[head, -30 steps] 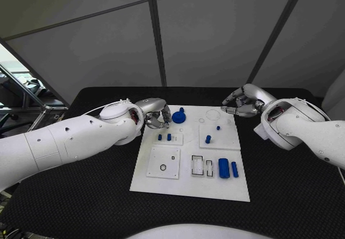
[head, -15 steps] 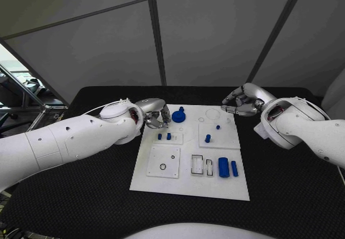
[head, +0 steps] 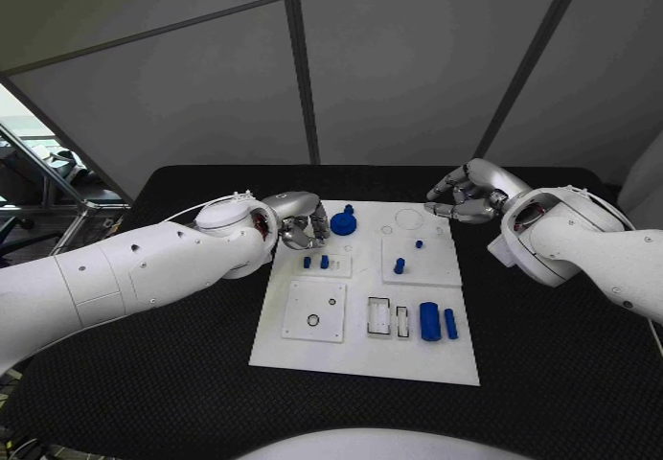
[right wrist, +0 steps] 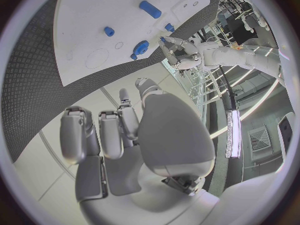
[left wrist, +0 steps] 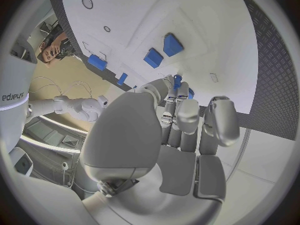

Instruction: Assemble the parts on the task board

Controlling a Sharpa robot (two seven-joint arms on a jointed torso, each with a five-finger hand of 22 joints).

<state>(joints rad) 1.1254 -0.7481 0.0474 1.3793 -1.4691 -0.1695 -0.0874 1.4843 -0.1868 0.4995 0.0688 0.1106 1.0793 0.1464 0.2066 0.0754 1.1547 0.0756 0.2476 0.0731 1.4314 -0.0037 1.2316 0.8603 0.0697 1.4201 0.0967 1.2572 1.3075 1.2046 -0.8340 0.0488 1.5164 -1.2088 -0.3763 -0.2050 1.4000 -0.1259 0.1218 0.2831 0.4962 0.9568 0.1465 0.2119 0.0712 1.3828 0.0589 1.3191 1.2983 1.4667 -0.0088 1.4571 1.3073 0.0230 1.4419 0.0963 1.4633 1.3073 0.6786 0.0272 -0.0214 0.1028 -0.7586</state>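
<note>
The white task board lies mid-table. A blue round part stands near its far edge. My left hand is right beside that part on its left, fingers bent toward it. In the left wrist view the fingertips hold a small blue peg, short of the round part. My right hand hovers over the board's far right corner, fingers loosely bent, holding nothing. The right wrist view shows that hand above the board and the round part.
Two small blue pegs stand in a left block, another peg and a smaller one on the right block. Two blue cylinders lie near the board's right edge beside rectangular slots. Black table surrounds the board.
My left hand has edged slightly right toward the blue round part. The right hand and the other parts have stayed put.
</note>
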